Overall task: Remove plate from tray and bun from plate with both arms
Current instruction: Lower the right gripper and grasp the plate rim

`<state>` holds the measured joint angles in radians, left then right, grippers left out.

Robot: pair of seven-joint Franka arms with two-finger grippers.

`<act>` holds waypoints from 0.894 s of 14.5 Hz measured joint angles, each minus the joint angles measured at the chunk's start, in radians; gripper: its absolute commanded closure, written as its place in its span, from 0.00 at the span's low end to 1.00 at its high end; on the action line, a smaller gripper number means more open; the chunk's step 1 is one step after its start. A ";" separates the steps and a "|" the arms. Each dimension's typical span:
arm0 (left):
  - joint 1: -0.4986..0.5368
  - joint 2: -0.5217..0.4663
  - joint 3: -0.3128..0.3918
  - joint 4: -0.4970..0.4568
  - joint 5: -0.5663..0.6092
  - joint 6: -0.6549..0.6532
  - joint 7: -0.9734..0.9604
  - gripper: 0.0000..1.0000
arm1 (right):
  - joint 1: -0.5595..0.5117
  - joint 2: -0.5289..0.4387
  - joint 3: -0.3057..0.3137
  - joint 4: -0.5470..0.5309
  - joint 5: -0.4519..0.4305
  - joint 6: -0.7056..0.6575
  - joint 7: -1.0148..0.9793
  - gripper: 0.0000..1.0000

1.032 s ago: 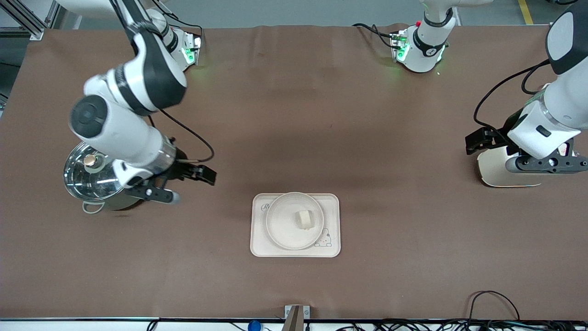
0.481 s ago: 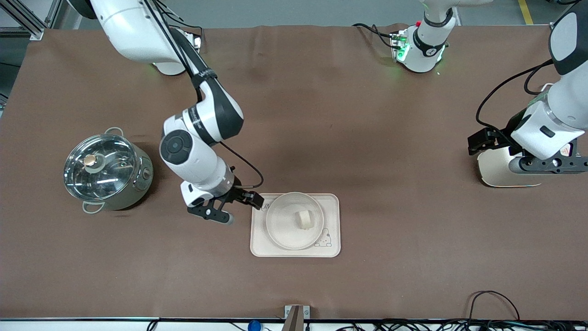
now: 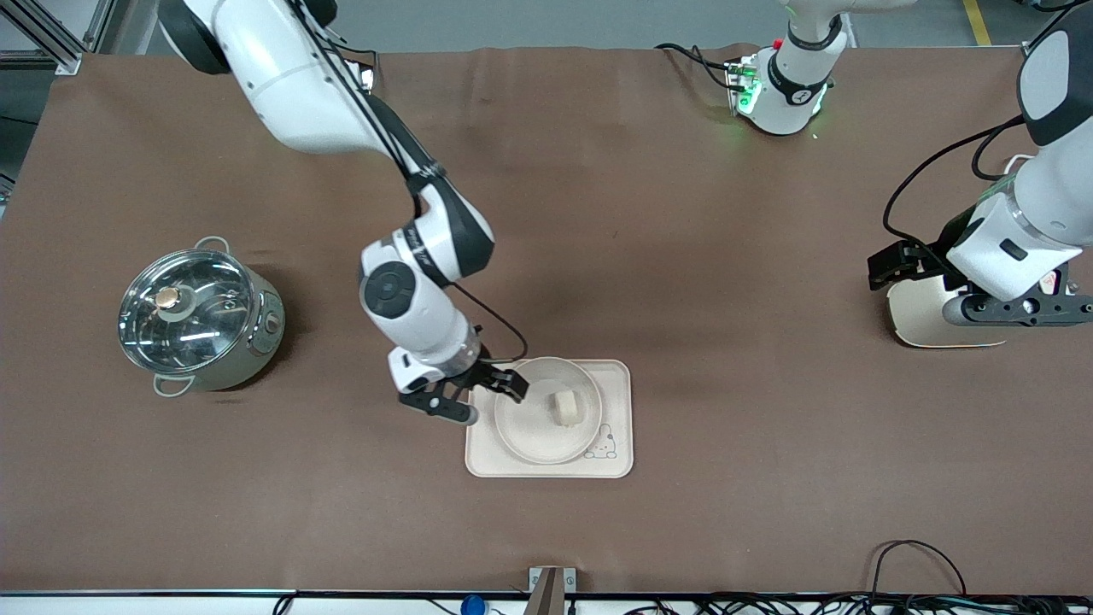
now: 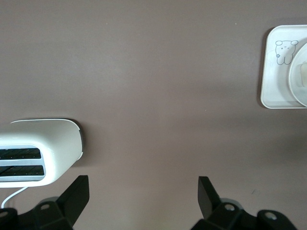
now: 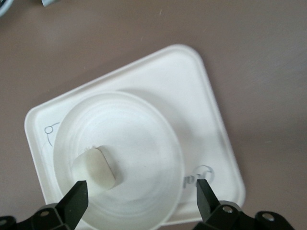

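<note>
The cream tray (image 3: 616, 383) lies near the middle of the table, with the round plate (image 3: 525, 427) on it. The small pale bun (image 3: 565, 407) lies in the plate. My right gripper (image 3: 502, 383) is open and hangs over the plate's rim at the tray end toward the right arm. In the right wrist view its gripper (image 5: 141, 199) spans the plate (image 5: 139, 139), with the bun (image 5: 96, 167) close to one finger and the tray (image 5: 201, 91) beneath. My left gripper (image 3: 892, 263) is open and empty over a white toaster. Its wrist view (image 4: 142, 194) shows bare table and the tray's corner (image 4: 276, 81).
A steel pot with a glass lid (image 3: 201, 320) stands toward the right arm's end of the table. A white toaster (image 3: 926, 312) stands at the left arm's end and also shows in the left wrist view (image 4: 38, 148). Cables lie along the table's near edge.
My right arm has swung from over the pot across to the tray and now has its open gripper over the plate's rim. The left arm has barely moved.
</note>
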<state>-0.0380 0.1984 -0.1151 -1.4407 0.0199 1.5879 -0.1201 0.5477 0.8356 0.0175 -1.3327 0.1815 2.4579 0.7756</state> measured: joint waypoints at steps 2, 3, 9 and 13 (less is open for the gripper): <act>0.000 0.005 0.000 0.000 0.000 0.000 0.000 0.00 | 0.009 0.069 -0.001 0.043 0.000 0.023 0.007 0.04; 0.000 0.005 0.000 0.000 0.000 0.000 0.001 0.00 | 0.006 0.090 -0.004 0.060 0.000 0.024 0.006 0.04; -0.001 0.005 -0.002 0.002 0.000 0.000 0.001 0.00 | -0.021 0.107 -0.009 0.083 0.000 0.009 -0.061 0.18; -0.002 0.005 -0.007 0.003 0.000 0.000 0.001 0.00 | -0.020 0.133 -0.008 0.082 0.000 0.019 -0.072 0.53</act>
<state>-0.0399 0.2034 -0.1225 -1.4377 0.0198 1.5881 -0.1187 0.5279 0.9683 0.0095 -1.2506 0.1814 2.4771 0.7036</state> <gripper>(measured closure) 0.000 0.326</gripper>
